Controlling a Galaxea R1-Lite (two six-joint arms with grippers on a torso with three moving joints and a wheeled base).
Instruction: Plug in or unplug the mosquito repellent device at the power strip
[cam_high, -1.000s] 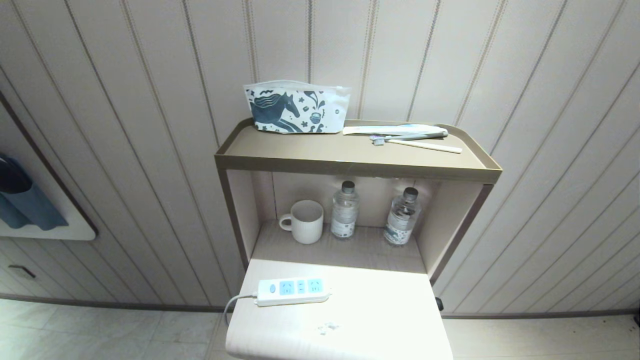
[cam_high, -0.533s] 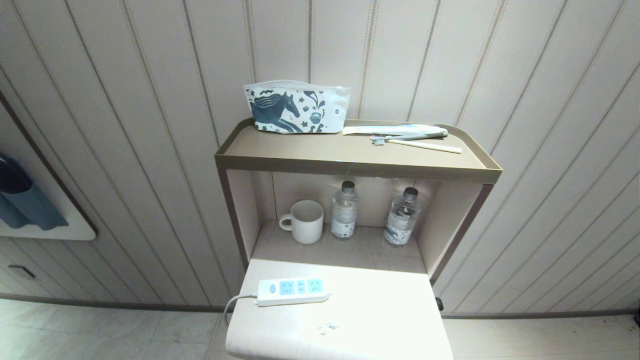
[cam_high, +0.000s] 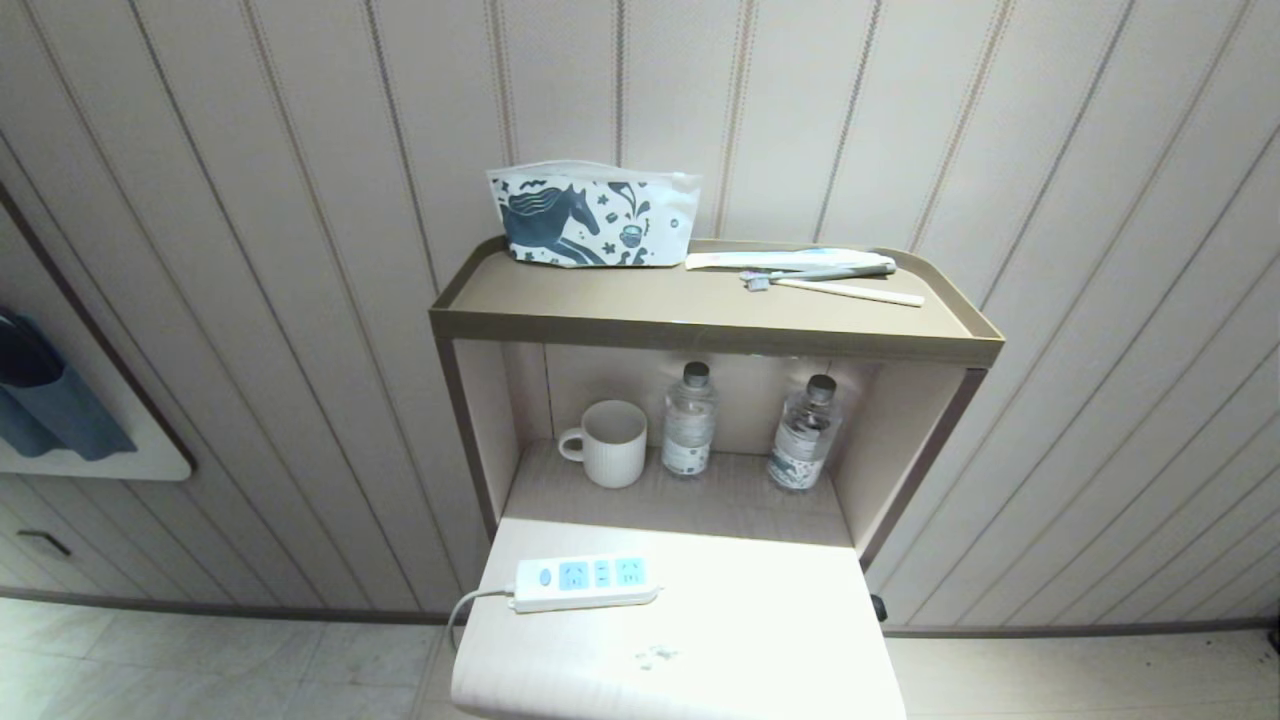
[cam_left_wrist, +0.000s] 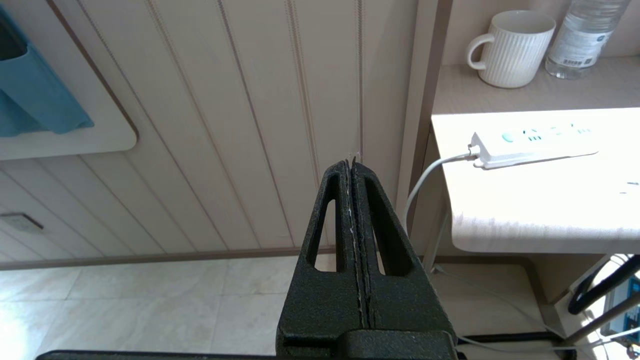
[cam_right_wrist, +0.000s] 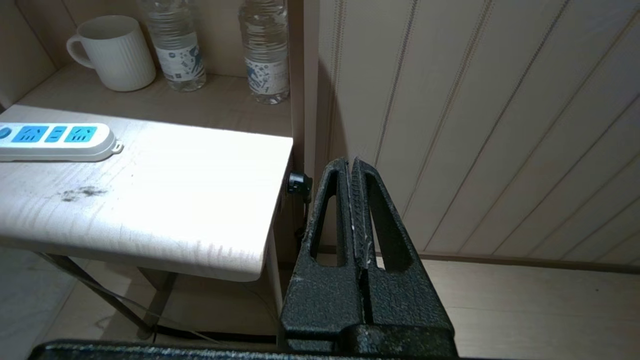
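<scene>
The white power strip (cam_high: 586, 583) with light blue socket faces lies on the pale lower tabletop (cam_high: 760, 640), toward its left side, and its white cable (cam_high: 462, 606) hangs off the left edge. Nothing is plugged into it. The strip also shows in the left wrist view (cam_left_wrist: 532, 141) and the right wrist view (cam_right_wrist: 55, 141). The mosquito repellent device is out of view. My left gripper (cam_left_wrist: 351, 162) is shut and empty, held higher than the tabletop, toward its left. My right gripper (cam_right_wrist: 350, 161) is shut and empty, held higher than the tabletop, toward its right. Neither arm shows in the head view.
A white ribbed mug (cam_high: 608, 443) and two clear water bottles (cam_high: 689, 420) (cam_high: 806, 434) stand in the open shelf behind the tabletop. On the top shelf (cam_high: 700, 335) lie a horse-print pouch (cam_high: 590, 218) and a toothbrush (cam_high: 830, 280). Panelled wall stands behind; tiled floor lies on both sides.
</scene>
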